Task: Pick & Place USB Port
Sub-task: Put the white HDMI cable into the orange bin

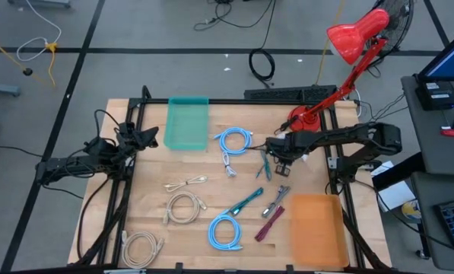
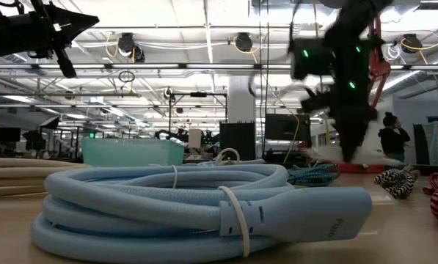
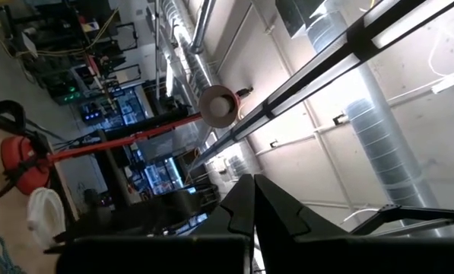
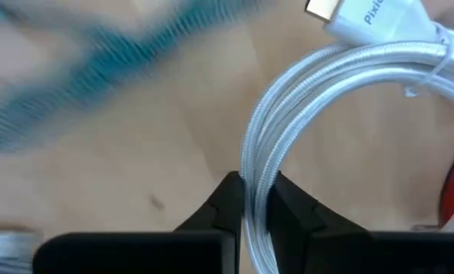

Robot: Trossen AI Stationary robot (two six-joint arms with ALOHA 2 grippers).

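From above, you see the right pincer (image 1: pixel 281 157) down on the worktop (image 1: pixel 211 186) near the red lamp's base (image 1: pixel 303 118), while the left pincer (image 1: pixel 139 137) waits by the green bin (image 1: pixel 188 123). Your right wrist view shows the fingers (image 4: pixel 230 199) pinched on a white coiled cable (image 4: pixel 341 84). Your left wrist view shows its fingers (image 3: pixel 246 209) pressed together, empty.

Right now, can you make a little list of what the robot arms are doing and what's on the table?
right gripper: shut on white cable, near the red lamp
left gripper: shut, empty, raised at the table's left edge
green bin: far side of the table
orange bin: near right corner
other cables: blue coil, beige coil, teal cable
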